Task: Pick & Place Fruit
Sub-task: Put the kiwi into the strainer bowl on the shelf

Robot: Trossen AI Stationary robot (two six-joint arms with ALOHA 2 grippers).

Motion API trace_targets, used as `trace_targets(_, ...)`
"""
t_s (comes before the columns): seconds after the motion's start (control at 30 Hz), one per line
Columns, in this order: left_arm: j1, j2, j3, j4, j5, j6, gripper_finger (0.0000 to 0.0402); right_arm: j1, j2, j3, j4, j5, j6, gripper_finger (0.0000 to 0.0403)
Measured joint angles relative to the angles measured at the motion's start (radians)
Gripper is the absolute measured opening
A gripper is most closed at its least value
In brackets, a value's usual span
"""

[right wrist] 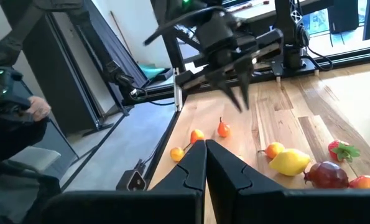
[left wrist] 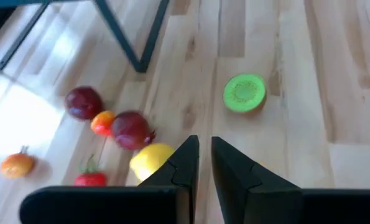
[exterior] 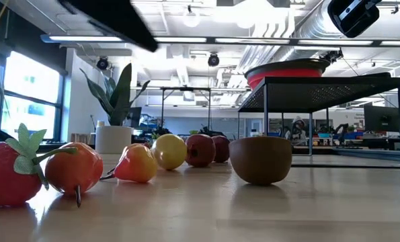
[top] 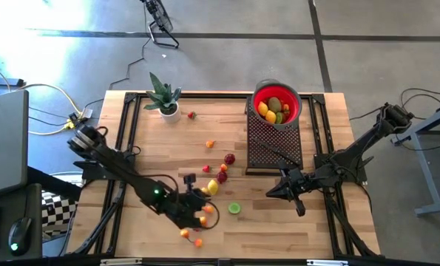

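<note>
Left gripper: near the bench's front edge, jaws almost together and empty as far as I see — I'd have to open before any descent.
Loose fruit: mid-bench, crowded; the lemon lies just beside my fingertips, so a careless drop could knock it rolling.
Kiwi half: apart, an easier pick.
Right gripper: closed, empty — waiting beside the rack.
Red bowl: far edge, holding fruit; I risk clipping the rack in transit.

Lab-like open workspace: exposed ceiling ducts, distant workbenches.
</note>
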Motion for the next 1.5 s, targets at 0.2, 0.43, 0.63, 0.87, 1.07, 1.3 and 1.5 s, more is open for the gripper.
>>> trace_targets(0.2,0.006,-0.164,-0.177,0.085,-0.001,0.01,0.0037,0.0,0.0,0.0,0.0,0.0,-0.007,0.0002)
trace_targets(0.43,0.004,-0.34,-0.411,0.304,0.026,0.063,0.0037,0.0,0.0,0.0,-0.001,0.072,-0.034,0.0003)
trace_targets(0.63,0.025,-0.48,-0.546,0.363,0.043,0.221,0.0037,0.0,0.0,0.0,-0.01,0.141,-0.034,0.0003)
trace_targets(0.87,0.151,-0.649,-0.656,0.423,0.237,0.369,0.0037,-0.001,0.0,0.0,-0.012,0.285,-0.035,0.0003)
trace_targets(1.07,0.249,-0.707,-0.698,0.533,0.44,0.545,0.0037,-0.002,0.0,0.0,-0.005,0.315,-0.051,0.0003)
trace_targets(1.3,0.395,-0.773,-0.743,0.508,0.613,0.557,0.0037,-0.003,0.0,0.0,0.018,0.366,-0.058,0.0003)
trace_targets(1.5,0.483,-0.803,-0.751,0.531,0.718,0.546,0.0037,-0.003,0.0,0.0,0.074,0.394,-0.055,0.0002)
